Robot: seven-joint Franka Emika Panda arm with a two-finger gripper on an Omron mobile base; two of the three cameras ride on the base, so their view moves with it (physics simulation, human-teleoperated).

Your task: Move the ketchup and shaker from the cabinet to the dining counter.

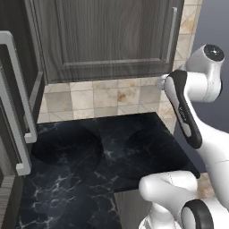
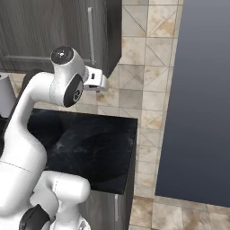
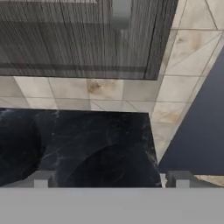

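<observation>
One grey wood-grain cabinet (image 1: 107,36), door closed with a slim metal bar handle (image 1: 171,33), hangs at twelve o'clock above beige wall tiles (image 1: 105,96) and a black white-veined marble table (image 1: 112,152), over which the claw (image 3: 112,180) stands wide and empty.

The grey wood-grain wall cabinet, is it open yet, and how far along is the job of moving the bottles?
Nothing looks done yet. The grey wood-grain wall cabinet has its panelled door shut, its slim metal bar handle untouched, so no bottle can be seen. In hand: the open, empty two-finger gripper sits below the cabinet's corner, above the black marble-veined countertop. Left: opening the door, then carrying both items over.
</observation>
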